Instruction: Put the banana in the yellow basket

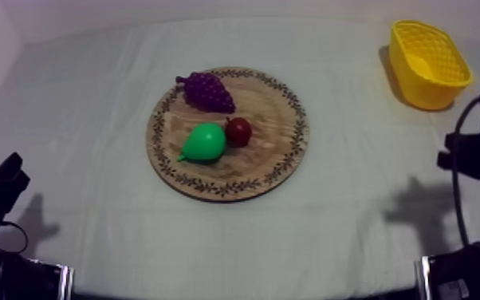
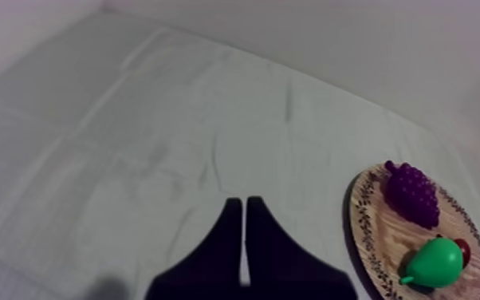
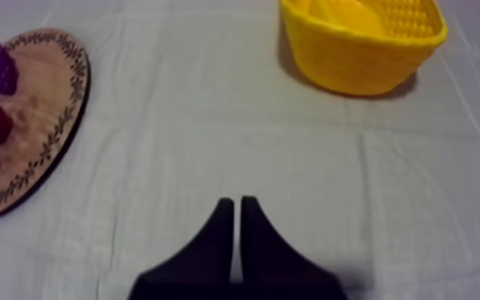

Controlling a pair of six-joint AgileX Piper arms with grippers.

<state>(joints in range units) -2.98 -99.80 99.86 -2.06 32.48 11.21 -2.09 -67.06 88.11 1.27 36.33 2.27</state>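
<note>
At the table's middle: round wooden board (image 1: 269, 140) with a patterned rim, lying flat on the grey-white cloth (image 1: 347, 223).
Board, far side: bunch of grapes (image 1: 207, 90), purple, close to the rim.
Board, centre: green pear (image 1: 205, 142), its narrow end pointing toward the table's left edge. A small red fruit (image 1: 238, 131) sits just beside it, on the side toward the basket.
Table, far right corner: yellow basket (image 1: 419, 89), upright, with lattice walls, well apart from the board.
Banana (image 3: 345, 14): inside the yellow basket, seen as a smooth yellow shape against the far lattice wall.
Left gripper (image 2: 243, 201): above bare cloth near the table's left edge, with the board off to its side. The jaws lie together as a narrow wedge with nothing between them.
Right gripper (image 3: 236, 201): above bare cloth near the table's right edge, with the board to one side and the basket ahead on the other. The jaws are pressed together and hold nothing.
</note>
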